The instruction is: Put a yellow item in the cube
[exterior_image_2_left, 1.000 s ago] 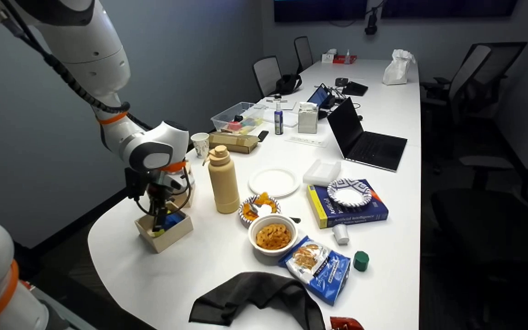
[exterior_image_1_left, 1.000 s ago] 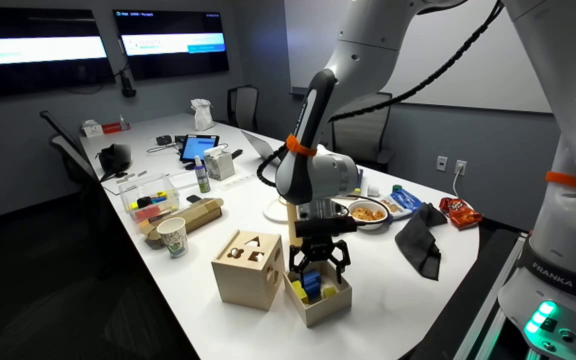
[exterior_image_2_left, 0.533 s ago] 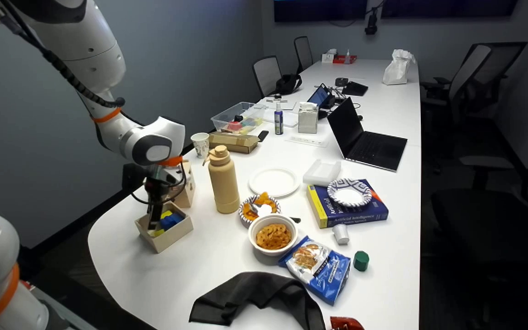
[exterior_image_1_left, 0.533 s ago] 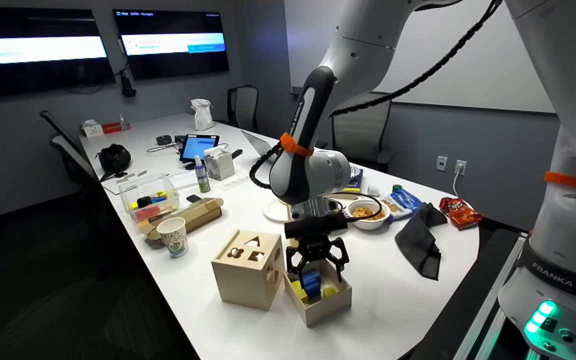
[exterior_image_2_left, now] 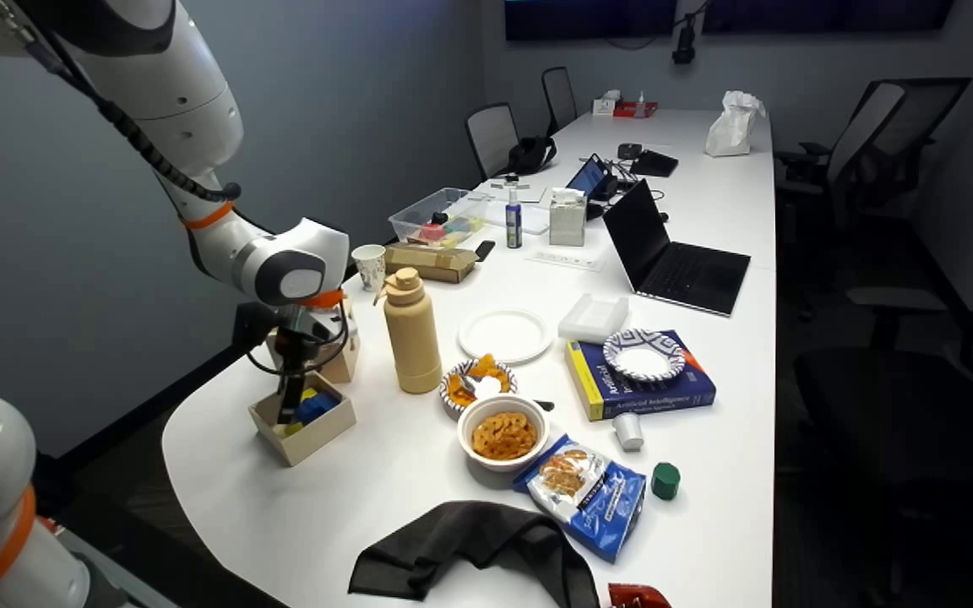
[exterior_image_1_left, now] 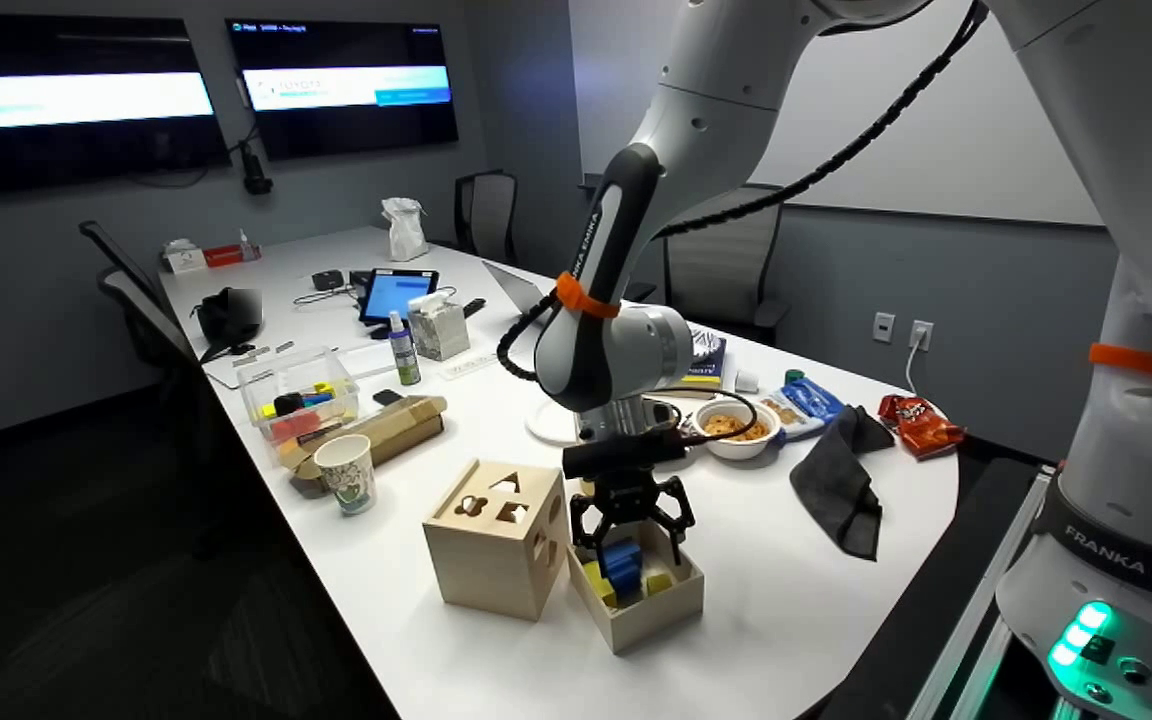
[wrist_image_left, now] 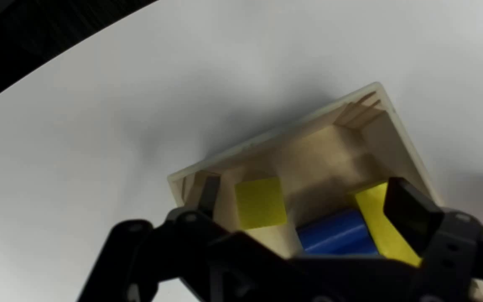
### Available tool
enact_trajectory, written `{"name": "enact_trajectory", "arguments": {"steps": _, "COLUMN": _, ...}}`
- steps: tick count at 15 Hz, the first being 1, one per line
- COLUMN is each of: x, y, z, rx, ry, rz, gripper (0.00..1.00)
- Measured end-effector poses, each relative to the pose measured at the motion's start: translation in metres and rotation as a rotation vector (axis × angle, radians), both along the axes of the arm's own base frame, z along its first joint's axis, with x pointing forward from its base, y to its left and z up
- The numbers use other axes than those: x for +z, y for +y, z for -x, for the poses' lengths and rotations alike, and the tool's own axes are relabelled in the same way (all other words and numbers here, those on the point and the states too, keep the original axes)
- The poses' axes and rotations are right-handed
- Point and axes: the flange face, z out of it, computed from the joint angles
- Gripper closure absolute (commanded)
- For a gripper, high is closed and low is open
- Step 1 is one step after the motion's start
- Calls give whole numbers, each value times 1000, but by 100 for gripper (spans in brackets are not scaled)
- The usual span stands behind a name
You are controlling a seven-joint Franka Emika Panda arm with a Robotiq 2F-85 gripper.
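A small yellow block lies in the shallow wooden tray; it shows as a square in the wrist view. A second, longer yellow block lies at the tray's other side, partly behind a finger in the wrist view. My gripper is open and points down over the tray. In the wrist view the gripper has its fingers wide apart, with the square yellow block and the blue block between them, nothing held. The wooden cube stands beside the tray, with shaped holes on its top and side.
A blue block lies against the longer yellow block. A tan bottle stands near the tray. A paper cup and a cardboard box are behind the cube. Bowls of food and a black cloth lie farther along.
My gripper has stayed in place, but its tilt has changed a little. It stays open. The blocks, tray and cube have not moved.
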Motion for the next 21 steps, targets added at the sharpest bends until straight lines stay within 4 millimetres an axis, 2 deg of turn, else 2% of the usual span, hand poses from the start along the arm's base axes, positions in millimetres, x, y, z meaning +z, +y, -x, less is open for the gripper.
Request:
{"name": "enact_trajectory", "arguments": {"steps": 8, "x": -21, "y": -5, "z": -1, "rx": -3, "ry": 48, "rz": 9, "gripper": 0}}
{"name": "enact_trajectory", "arguments": {"steps": 9, "x": -23, "y": -6, "z": -2, "rx": -5, "ry": 49, "rz": 10, "gripper": 9}}
{"name": "enact_trajectory", "arguments": {"steps": 10, "x": -25, "y": -7, "z": -3, "rx": -6, "ry": 51, "rz": 11, "gripper": 26}}
{"name": "enact_trajectory", "arguments": {"steps": 17, "x": -33, "y": -4, "z": -7, "rx": -9, "ry": 88, "rz": 18, "gripper": 82}}
{"name": "enact_trajectory", "arguments": {"steps": 18, "x": -32, "y": -4, "z": -7, "rx": -10, "ry": 100, "rz": 22, "gripper": 85}}
{"name": "enact_trajectory", "arguments": {"steps": 19, "x": -32, "y": -5, "z": -7, "rx": -11, "ry": 111, "rz": 26, "gripper": 68}}
{"name": "enact_trajectory", "arguments": {"steps": 21, "x": -31, "y": -5, "z": -8, "rx": -14, "ry": 127, "rz": 33, "gripper": 49}}
